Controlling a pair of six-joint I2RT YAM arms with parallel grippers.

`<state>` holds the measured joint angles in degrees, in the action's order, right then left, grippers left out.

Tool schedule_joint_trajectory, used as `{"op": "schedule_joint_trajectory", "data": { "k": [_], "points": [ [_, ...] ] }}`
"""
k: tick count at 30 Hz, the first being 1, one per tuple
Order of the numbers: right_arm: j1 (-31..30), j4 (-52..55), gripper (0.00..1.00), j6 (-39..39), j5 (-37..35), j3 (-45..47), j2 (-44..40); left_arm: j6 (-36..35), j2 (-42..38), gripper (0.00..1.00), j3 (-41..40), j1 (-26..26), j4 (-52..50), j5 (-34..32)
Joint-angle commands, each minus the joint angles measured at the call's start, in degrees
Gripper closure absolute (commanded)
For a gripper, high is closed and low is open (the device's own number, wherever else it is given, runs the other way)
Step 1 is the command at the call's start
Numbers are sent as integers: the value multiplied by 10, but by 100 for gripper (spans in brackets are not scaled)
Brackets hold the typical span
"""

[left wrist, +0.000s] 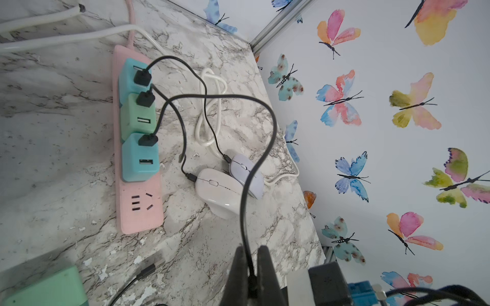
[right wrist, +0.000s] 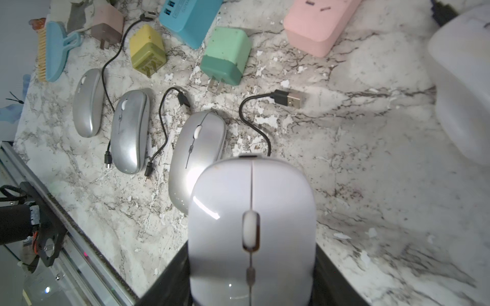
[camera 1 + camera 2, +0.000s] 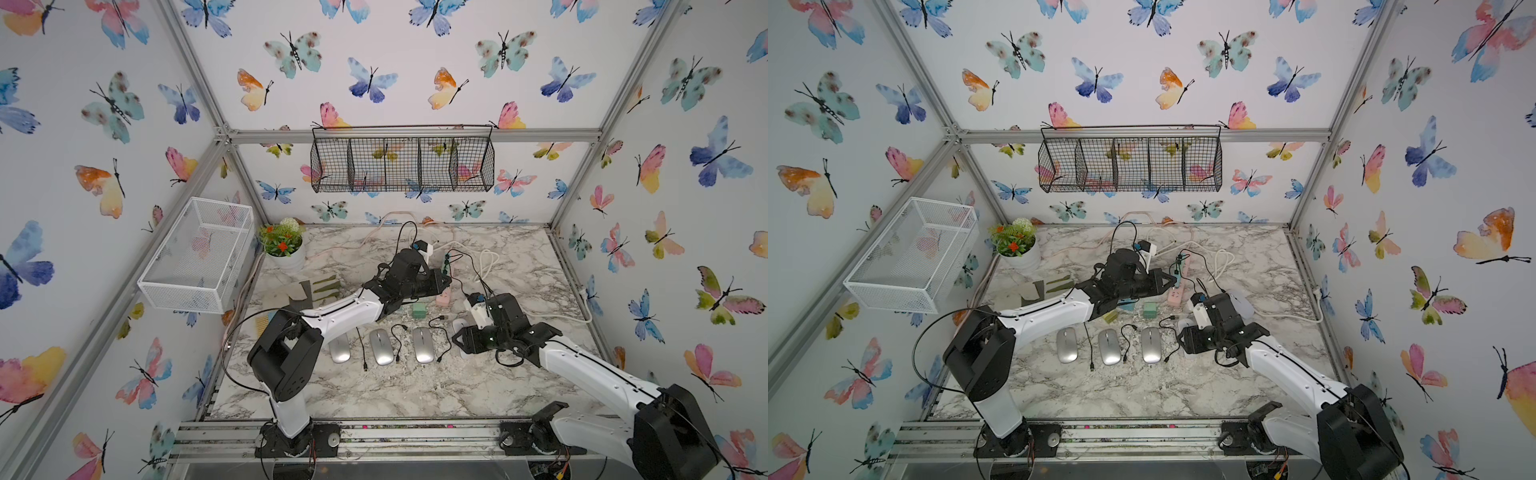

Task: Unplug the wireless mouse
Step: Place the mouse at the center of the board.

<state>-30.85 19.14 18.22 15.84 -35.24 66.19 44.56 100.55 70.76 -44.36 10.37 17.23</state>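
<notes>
My right gripper [image 2: 252, 246] is shut on a white wireless mouse [image 2: 252, 201], one finger on each side, low over the marble table [image 3: 374, 390]. The mouse's front port faces away and shows no plug in it. My left gripper [image 1: 250, 247] is shut on the small end of a black cable [image 1: 245, 196]. It hangs above the table near the pink power strip [image 1: 138, 209], apart from the held mouse. The cable loops back to a teal charger [image 1: 140, 159] on the strip. In both top views the left gripper [image 3: 449, 281] sits beyond the right gripper [image 3: 457, 336].
A white mouse [image 1: 217, 190] and a lilac mouse [image 1: 246, 172] lie beside the strip, each with a cable plugged in. Three silver mice [image 3: 381, 347] and loose cables [image 2: 289, 98] lie in front. Loose chargers [image 2: 225, 58], a flower pot [image 3: 286, 249] and wire baskets [image 3: 195, 257] stand around.
</notes>
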Motion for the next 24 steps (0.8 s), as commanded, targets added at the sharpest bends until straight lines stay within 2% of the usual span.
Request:
{"op": "schedule_joint_trajectory", "data": {
  "k": [1,6,12,24],
  "points": [
    [-1,35,98,17,-37,-4,-1,-8,-19,100,4,-1,11,-6],
    [-5,67,99,47,-78,-30,25,-12,-30,100,-21,-2,19,17],
    [-35,76,98,70,-138,-52,58,-11,-77,100,-106,-2,46,24],
    [-61,74,83,93,-168,-86,175,6,-143,100,-209,-2,70,17]
  ]
}}
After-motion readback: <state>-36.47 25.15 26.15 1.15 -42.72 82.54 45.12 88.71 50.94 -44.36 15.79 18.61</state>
